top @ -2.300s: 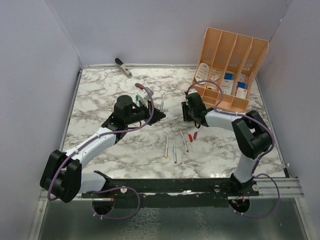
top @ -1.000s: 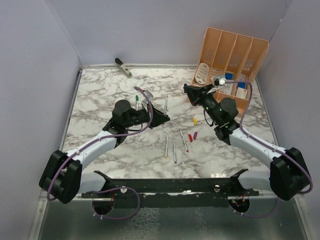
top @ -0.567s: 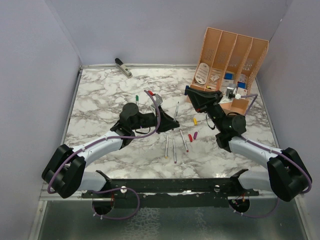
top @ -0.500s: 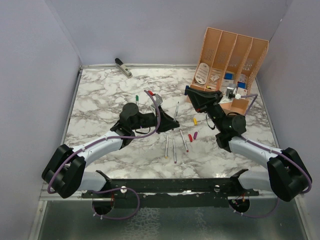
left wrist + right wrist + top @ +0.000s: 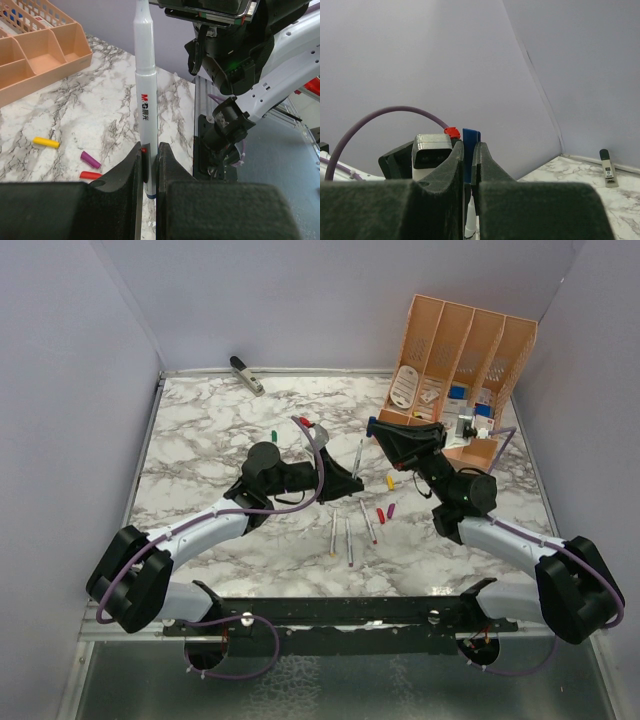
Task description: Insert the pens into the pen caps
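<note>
My left gripper [image 5: 350, 482] is shut on a white pen [image 5: 358, 455] and holds it upright; the pen fills the left wrist view [image 5: 145, 95] between the fingers of that gripper [image 5: 149, 150]. My right gripper [image 5: 376, 427] is shut on the blue cap [image 5: 470, 145], directly above the pen's white tip [image 5: 469, 220]. Whether they touch is hidden by the jaws. Three pens [image 5: 349, 538] lie on the table in front. The yellow cap [image 5: 391, 481], red cap [image 5: 380, 514] and magenta cap [image 5: 391, 509] lie beside them. The green cap [image 5: 273, 434] lies to the left.
An orange desk organiser [image 5: 460, 360] stands at the back right, just behind my right gripper. A grey-black stapler-like object [image 5: 247, 375] lies at the back left edge. Purple walls close in the marble table [image 5: 200, 430].
</note>
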Controlling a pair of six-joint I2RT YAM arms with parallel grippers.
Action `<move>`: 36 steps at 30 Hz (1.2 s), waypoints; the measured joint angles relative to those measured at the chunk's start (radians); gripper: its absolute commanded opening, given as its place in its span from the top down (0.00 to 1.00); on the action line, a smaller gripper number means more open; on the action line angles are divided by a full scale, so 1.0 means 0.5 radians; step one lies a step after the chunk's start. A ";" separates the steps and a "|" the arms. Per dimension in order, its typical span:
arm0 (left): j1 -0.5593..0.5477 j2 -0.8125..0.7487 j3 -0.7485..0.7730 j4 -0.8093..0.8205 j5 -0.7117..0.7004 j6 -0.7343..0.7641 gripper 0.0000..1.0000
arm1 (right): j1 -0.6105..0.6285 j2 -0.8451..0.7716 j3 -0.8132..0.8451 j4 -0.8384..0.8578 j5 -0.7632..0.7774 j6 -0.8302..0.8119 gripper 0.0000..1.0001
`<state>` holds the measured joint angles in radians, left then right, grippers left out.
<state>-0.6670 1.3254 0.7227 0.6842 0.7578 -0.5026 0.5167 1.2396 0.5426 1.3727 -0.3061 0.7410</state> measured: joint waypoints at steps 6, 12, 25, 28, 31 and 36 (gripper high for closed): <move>-0.021 0.024 0.010 0.006 0.032 0.053 1.00 | 0.000 0.004 0.024 -0.021 -0.032 0.029 0.99; -0.023 0.046 0.010 0.007 0.033 0.098 1.00 | 0.001 0.004 0.028 -0.067 -0.050 0.025 0.99; -0.023 0.047 0.010 0.006 0.033 0.137 1.00 | 0.002 -0.024 0.028 -0.150 -0.050 -0.032 0.99; -0.023 0.047 0.010 0.006 0.032 0.137 1.00 | 0.002 -0.047 0.027 -0.165 -0.050 -0.044 0.99; -0.023 0.047 0.010 0.006 0.031 0.136 1.00 | 0.002 -0.065 0.025 -0.173 -0.050 -0.056 0.99; -0.023 0.047 0.012 0.006 0.031 0.136 1.00 | 0.004 -0.072 0.019 -0.175 -0.050 -0.062 0.99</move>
<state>-0.6785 1.3487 0.7288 0.6872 0.7734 -0.4347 0.5186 1.2037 0.5522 1.2854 -0.3313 0.7101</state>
